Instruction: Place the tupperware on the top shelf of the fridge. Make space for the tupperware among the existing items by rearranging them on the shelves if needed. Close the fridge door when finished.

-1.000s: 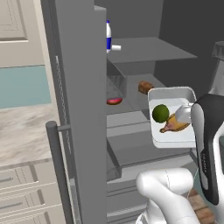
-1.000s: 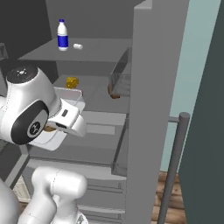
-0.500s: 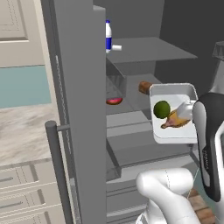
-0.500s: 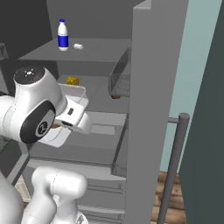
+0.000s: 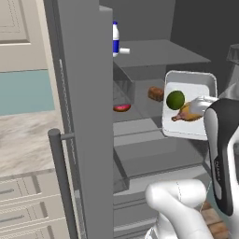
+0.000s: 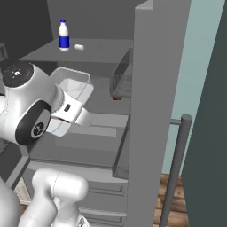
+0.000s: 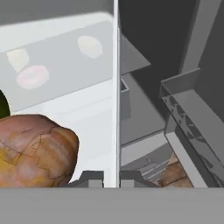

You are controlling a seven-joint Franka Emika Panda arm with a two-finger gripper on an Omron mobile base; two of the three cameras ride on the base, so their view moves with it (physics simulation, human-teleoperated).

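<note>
The tupperware [image 5: 191, 88], a shallow clear-white tray with a green fruit [image 5: 175, 99] and a brown drumstick [image 5: 186, 114] in it, hangs tilted in front of the open fridge [image 5: 79, 116], below the top shelf [image 5: 158, 53]. My gripper [image 7: 110, 179] is shut on the tray's thin wall [image 7: 116, 87], with the drumstick [image 7: 35, 148] just to its left. From the right base view the tupperware [image 6: 75, 84] shows behind my arm. On the top shelf [image 6: 95, 54] stand a white bottle with a blue label [image 5: 115, 38] [image 6: 64, 35] and a small white block [image 5: 124, 50] [image 6: 79, 46].
A red doughnut [image 5: 122, 108] and a brown loaf chunk [image 5: 156, 93] lie on the shelf below. See-through door bins [image 5: 123, 88] [image 6: 122, 82] jut in from both open doors. The right door [image 6: 155, 111] and its bar handle [image 6: 175, 168] stand close by.
My arm has lifted the tupperware higher in front of the shelves, still gripped. The bottle, the block and the other foods have stayed where they were.
</note>
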